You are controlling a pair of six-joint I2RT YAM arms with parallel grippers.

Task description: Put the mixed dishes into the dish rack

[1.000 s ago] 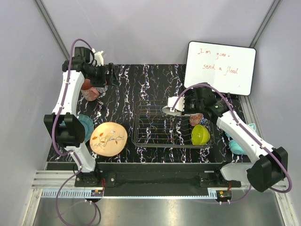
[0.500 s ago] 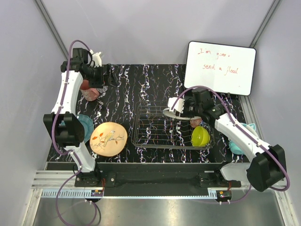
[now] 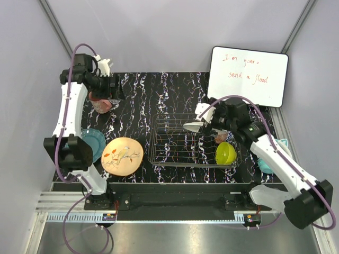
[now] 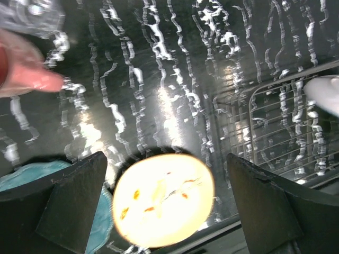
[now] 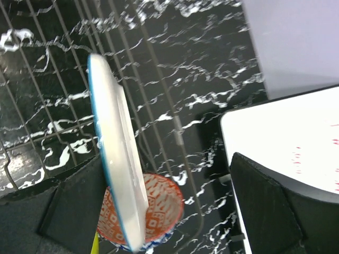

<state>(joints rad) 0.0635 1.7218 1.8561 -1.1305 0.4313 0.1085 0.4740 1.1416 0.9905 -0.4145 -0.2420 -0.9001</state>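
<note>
1. the back wall (image 3: 169, 37) and two pale side walls close in on the table (image 3: 159, 92) from three sides.
2. the table's black, white-veined top has its broadest bare stretch along the far edge, up to the whiteboard (image 3: 248, 75), which leans in the far right corner.
3. the dish rack (image 3: 175, 148) sits right of centre, near the front edge, with a bare strip between it and the peach bird-pattern plate (image 3: 122, 155).
4. the teal plate (image 3: 95, 142) lies just left of the peach one, partly under the left arm.
5. the white plate (image 5: 114, 143) stands tilted on its edge at the rack's far side.
6. the right gripper (image 5: 168, 157) is spread wide around that plate and not clamping it: one finger is beside the plate, the other well apart.
7. the left gripper (image 4: 167, 156) hangs over the far left corner, spread wide and holding nothing.
8. the lime-green bowl (image 3: 225, 152) sits in the rack's near right corner, with the red-white patterned bowl (image 5: 159, 211) just behind it.
9. the pink mug (image 3: 100, 105) and the blurred clear glass (image 4: 29, 16) stand at far left.
</note>
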